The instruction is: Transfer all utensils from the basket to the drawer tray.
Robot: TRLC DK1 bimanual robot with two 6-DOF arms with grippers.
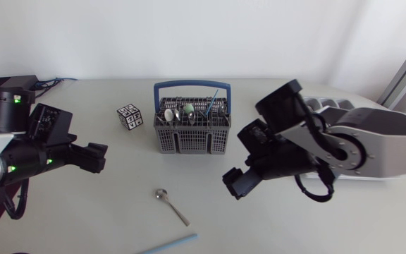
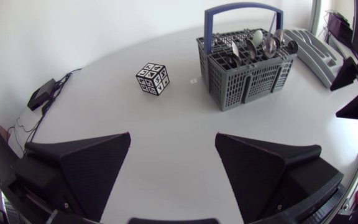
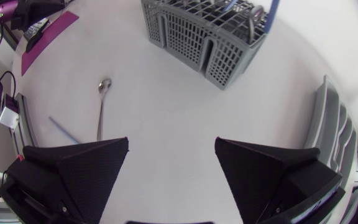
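A grey cutlery basket [image 1: 191,134] with a blue handle stands mid-table, holding several spoons and a blue stick [image 1: 211,102]; the left wrist view shows the basket [image 2: 246,79] ahead of my gripper, the right wrist view shows the basket [image 3: 204,34] too. A metal spoon [image 1: 171,205] and a light-blue stick [image 1: 169,245] lie on the table in front of it; the spoon [image 3: 101,107] also lies ahead of my right gripper. The grey drawer tray [image 1: 324,104] sits at the right, largely behind my right arm; its edge [image 3: 335,130] is beside my right gripper. My left gripper [image 1: 96,156] is open and empty at the left. My right gripper [image 1: 235,182] is open and empty, right of the spoon.
A black-and-white patterned cube [image 1: 130,116] rests left of the basket, also ahead of my left gripper [image 2: 152,79]. A small black box with cables [image 2: 42,94] sits at the table's far left.
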